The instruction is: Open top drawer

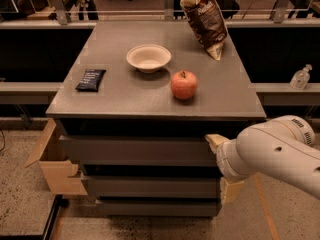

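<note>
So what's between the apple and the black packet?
In the camera view, just bare tabletop; the white bowl sits slightly behind. The gripper is at the top drawer, right end.

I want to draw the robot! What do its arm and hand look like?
The arm is fat, round and smooth, creamy white like a tube, with a few tiny dark dots on it. No cables or stickers show. The gripper, by the right end of the top drawer, has two pale tan, blocky fingers.
</note>
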